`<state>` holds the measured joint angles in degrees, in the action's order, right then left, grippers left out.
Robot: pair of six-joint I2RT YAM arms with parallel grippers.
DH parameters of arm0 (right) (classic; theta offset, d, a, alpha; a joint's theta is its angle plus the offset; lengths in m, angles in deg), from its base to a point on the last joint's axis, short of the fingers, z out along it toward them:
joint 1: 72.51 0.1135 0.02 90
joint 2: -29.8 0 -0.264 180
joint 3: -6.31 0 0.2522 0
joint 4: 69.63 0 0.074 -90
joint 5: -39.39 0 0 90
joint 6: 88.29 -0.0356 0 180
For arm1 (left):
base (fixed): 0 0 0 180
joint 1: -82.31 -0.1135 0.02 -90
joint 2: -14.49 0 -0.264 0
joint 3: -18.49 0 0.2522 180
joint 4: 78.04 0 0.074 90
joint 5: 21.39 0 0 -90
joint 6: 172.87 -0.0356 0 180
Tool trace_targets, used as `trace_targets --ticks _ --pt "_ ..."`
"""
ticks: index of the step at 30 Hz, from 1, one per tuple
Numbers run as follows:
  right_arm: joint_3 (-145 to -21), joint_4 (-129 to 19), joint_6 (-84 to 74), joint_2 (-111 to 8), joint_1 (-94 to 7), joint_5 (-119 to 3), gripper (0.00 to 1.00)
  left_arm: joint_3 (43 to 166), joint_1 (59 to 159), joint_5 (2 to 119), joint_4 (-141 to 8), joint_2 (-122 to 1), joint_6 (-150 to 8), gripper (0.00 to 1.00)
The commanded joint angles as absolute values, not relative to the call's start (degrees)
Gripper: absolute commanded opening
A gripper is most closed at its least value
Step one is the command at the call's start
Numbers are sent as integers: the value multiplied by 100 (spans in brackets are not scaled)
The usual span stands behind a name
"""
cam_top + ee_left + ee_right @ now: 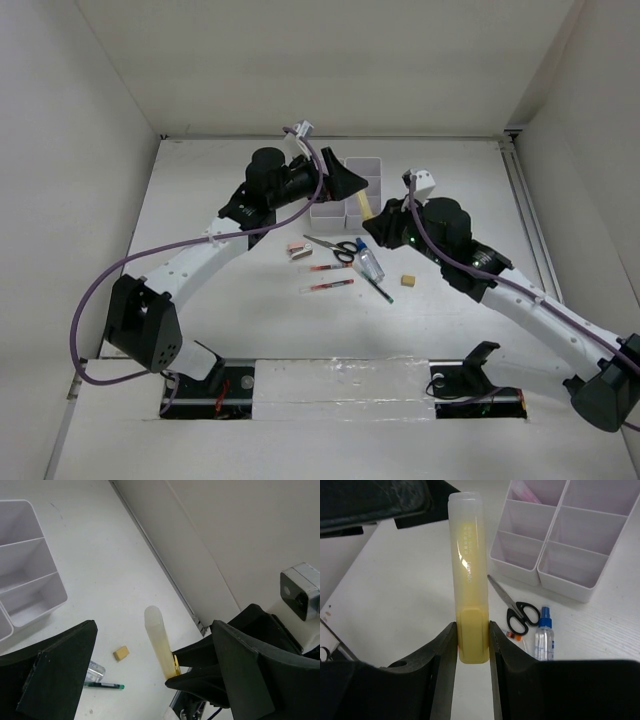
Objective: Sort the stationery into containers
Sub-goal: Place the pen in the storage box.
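My right gripper [471, 645] is shut on the lower end of a yellow bar [468, 575], which it holds up off the table. In the left wrist view the same yellow bar [159, 642] points up between the wide-open fingers of my left gripper [152, 680], which touch nothing. The white containers [352, 192] stand just behind both grippers, and something pink lies in a far compartment [525, 491]. On the table lie black-handled scissors [338, 247], a blue-capped bottle [371, 263], two red-white pens [330, 277], a dark pen [379, 290], a yellow eraser [408, 281] and a pink stapler [298, 250].
White walls close in the table on the left, back and right. A metal rail [528, 220] runs along the right edge. Both arm bases sit at the near edge.
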<state>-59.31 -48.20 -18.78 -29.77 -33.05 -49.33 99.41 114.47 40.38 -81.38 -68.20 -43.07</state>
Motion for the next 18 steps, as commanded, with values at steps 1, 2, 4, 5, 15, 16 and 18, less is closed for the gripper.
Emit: trace_targets --ticks 1,2,4,5,15,16,18 --pt "-6283 -5436 -1781 -3049 -3130 -4728 0 9932 11465 3995 -8423 -6786 -4226 96" --pt "-6283 -5498 -1781 -3110 -3129 -4727 0 9932 11465 4048 -8423 -6786 -4226 93" --pt "-6335 -5604 -1833 -3163 -3077 -4586 0 9932 11465 4100 -8423 -6786 -4226 87" --pt "-6396 -5682 -1833 -3242 -3076 -4508 0 9932 11465 4101 -8423 -6786 -4226 81" --pt "-6652 -5964 -1781 -3647 -2892 -4349 0 10230 11465 4101 -8317 -7050 -4173 20" --pt "-6652 -5964 -1781 -3647 -2840 -4349 0 10230 11465 4049 -8317 -7102 -4173 12" --pt "-6652 -6087 -1781 -3647 -2839 -4349 0 10310 11465 4048 -8317 -7182 -4243 1"
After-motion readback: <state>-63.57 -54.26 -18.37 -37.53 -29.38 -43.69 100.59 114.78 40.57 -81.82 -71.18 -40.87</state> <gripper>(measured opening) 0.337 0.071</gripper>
